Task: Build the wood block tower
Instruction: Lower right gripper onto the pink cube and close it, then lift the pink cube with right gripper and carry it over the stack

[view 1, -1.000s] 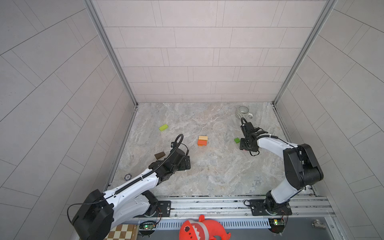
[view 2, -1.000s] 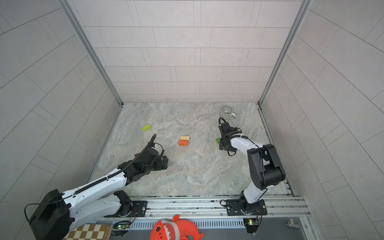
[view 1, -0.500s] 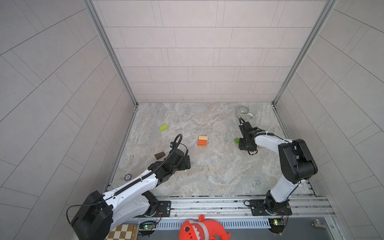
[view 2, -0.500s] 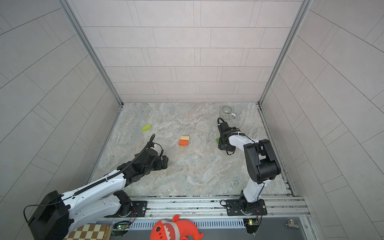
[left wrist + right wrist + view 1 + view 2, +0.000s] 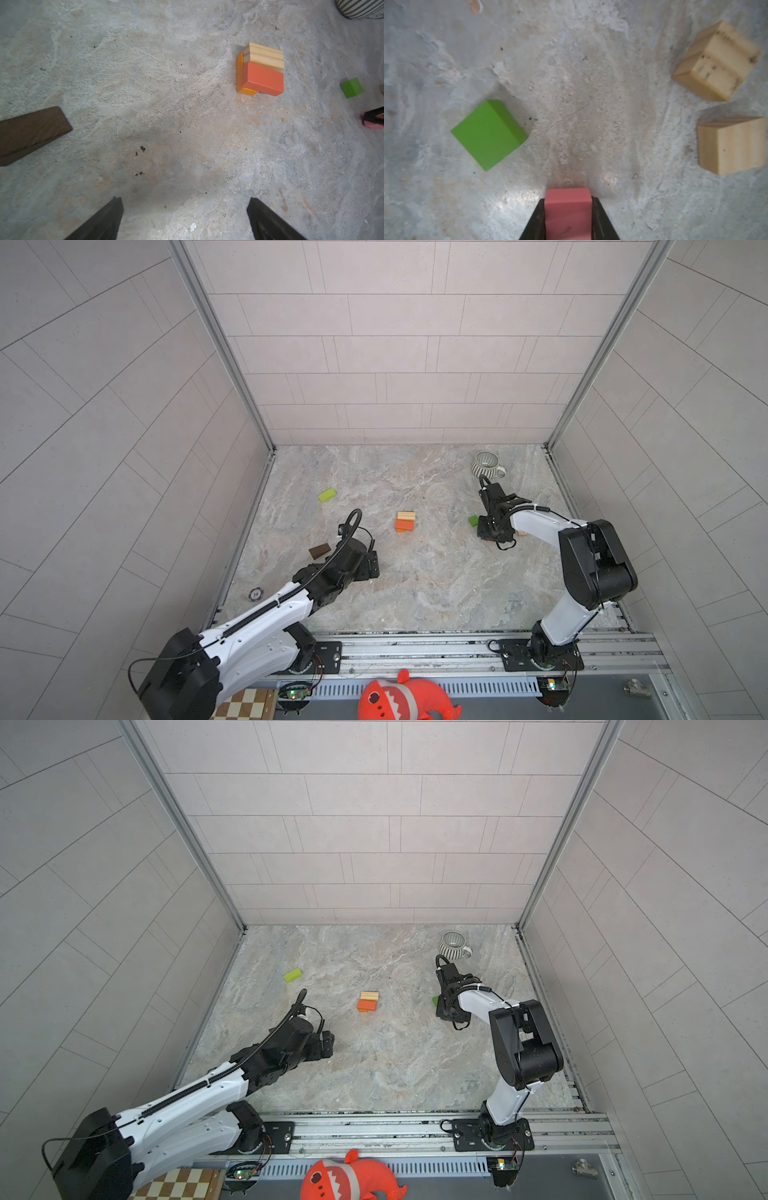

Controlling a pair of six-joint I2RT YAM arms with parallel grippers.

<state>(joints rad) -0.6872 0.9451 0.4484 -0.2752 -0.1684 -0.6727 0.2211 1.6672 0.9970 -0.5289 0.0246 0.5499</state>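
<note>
At the floor's middle a tan block (image 5: 406, 515) and an orange-red block (image 5: 262, 82) lie on a yellow-orange block (image 5: 241, 72). My right gripper (image 5: 568, 200) is low over the floor, shut on a pink block (image 5: 568, 214); in both top views the gripper (image 5: 490, 533) hides that block. A green cube (image 5: 489, 134) lies just beside it, and two tan blocks (image 5: 718, 62) (image 5: 733, 145) lie on its other side. My left gripper (image 5: 185, 203) is open and empty, next to a dark brown block (image 5: 319, 551). A lime-green flat block (image 5: 327, 495) lies at the far left.
A grey-and-white striped mug (image 5: 486, 464) stands near the far right corner, just behind my right wrist. A black chip (image 5: 255, 594) lies by the left wall. Tiled walls close three sides. A red plush shark (image 5: 405, 699) and a checkerboard (image 5: 245, 705) sit beyond the front rail.
My right gripper's fingers have closed onto the pink block, and that arm's elbow has shifted only a little. The left arm has moved slightly.
</note>
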